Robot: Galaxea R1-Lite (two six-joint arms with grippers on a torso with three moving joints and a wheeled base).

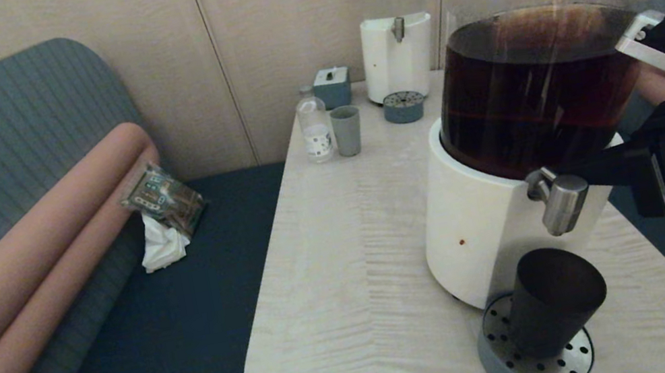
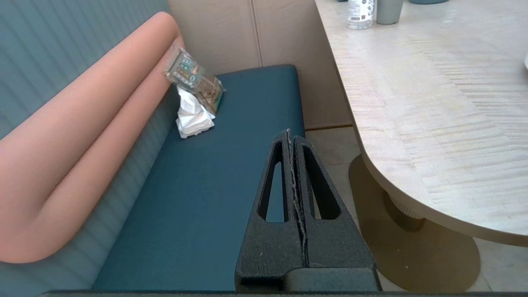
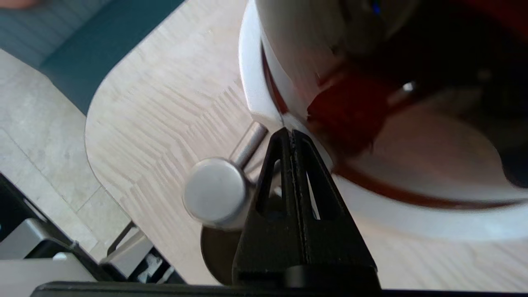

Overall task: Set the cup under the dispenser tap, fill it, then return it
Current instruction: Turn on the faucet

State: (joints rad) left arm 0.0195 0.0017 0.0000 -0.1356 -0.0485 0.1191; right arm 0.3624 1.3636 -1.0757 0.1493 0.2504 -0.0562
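Observation:
The matte black cup (image 1: 554, 298) stands upright on the perforated drip tray (image 1: 513, 365), directly below the brushed-steel dispenser tap (image 1: 564, 200) of the large dispenser (image 1: 482, 221) holding dark brown liquid. My right gripper (image 1: 550, 174) reaches in from the right. Its shut fingers lie against the dispenser base just behind the tap. In the right wrist view the shut right gripper (image 3: 288, 133) sits beside the tap's round end (image 3: 214, 192), with the cup's dark mouth (image 3: 214, 251) beneath. My left gripper (image 2: 291, 134) is shut and empty, off the table over the bench seat.
At the table's far end stand a pale grey-green tumbler (image 1: 347, 130), a small bottle (image 1: 315, 128), a grey box (image 1: 333, 86), a slimmer clear-liquid dispenser (image 1: 397, 31) and its round tray (image 1: 404, 107). A packet (image 1: 164, 199) and tissue lie on the blue bench.

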